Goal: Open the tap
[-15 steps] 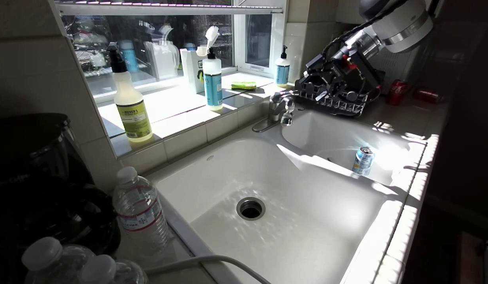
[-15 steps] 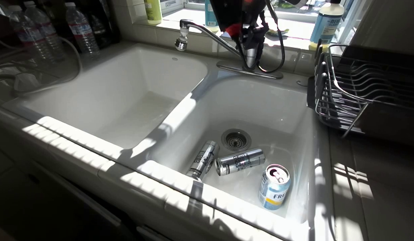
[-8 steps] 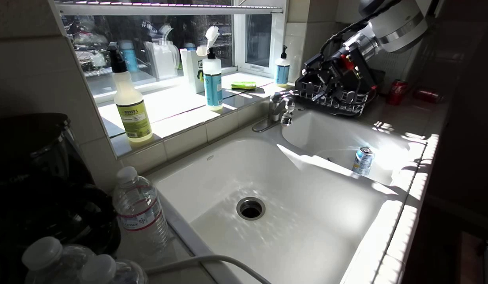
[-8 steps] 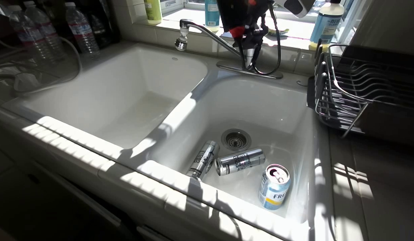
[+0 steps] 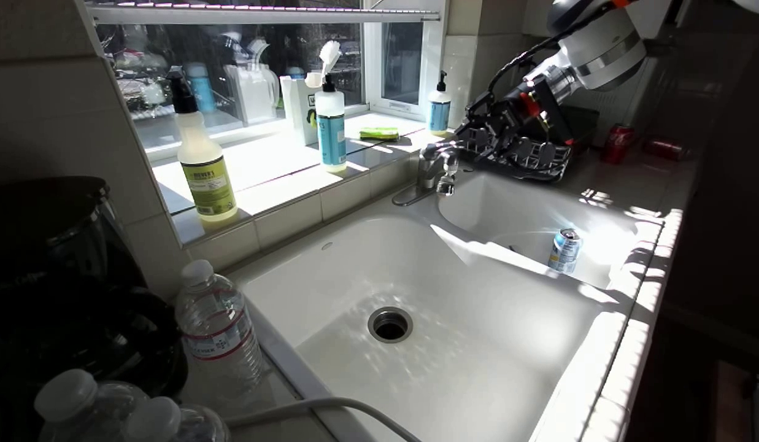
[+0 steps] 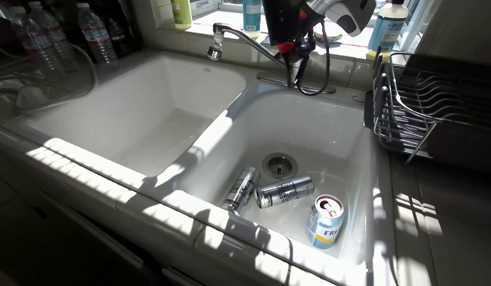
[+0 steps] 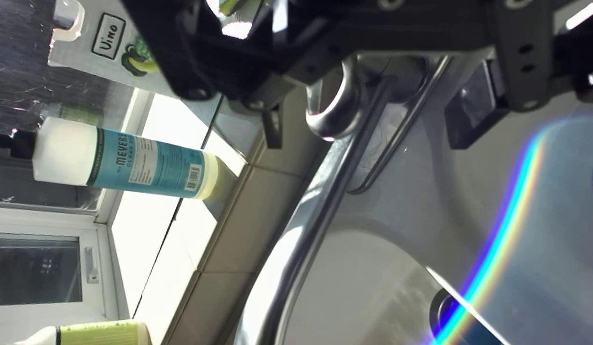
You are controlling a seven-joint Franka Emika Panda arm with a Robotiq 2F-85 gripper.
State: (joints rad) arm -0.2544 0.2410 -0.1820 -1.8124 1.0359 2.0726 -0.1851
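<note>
The chrome tap [image 5: 427, 167] stands on the sink's back ledge, between the two basins. Its long spout [image 6: 253, 43] reaches over the larger basin of the white sink [image 6: 213, 139]. My gripper [image 7: 370, 127] is open and empty at the tap. In the wrist view, the tap's looped lever handle [image 7: 337, 120] shows between the spread fingers, closer to the left finger [image 7: 273, 129]. The right finger [image 7: 473, 108] is apart from the tap, over the sink side. The gripper's body hides the top of the handle. In an exterior view, the arm covers part of the tap's body.
A teal soap bottle [image 7: 147, 163] and a green bottle [image 5: 207, 178] stand on the window sill. A dish rack [image 6: 412, 107] stands beside the smaller basin. Several cans, one a blue can [image 6: 326, 222], lie or stand in that basin. Water bottles [image 5: 219, 325] are on the counter.
In an exterior view, the gripper and wrist have moved left, closer to the tap. The arm's cable and its shadow on the counter have shifted too. The tap looks the same.
</note>
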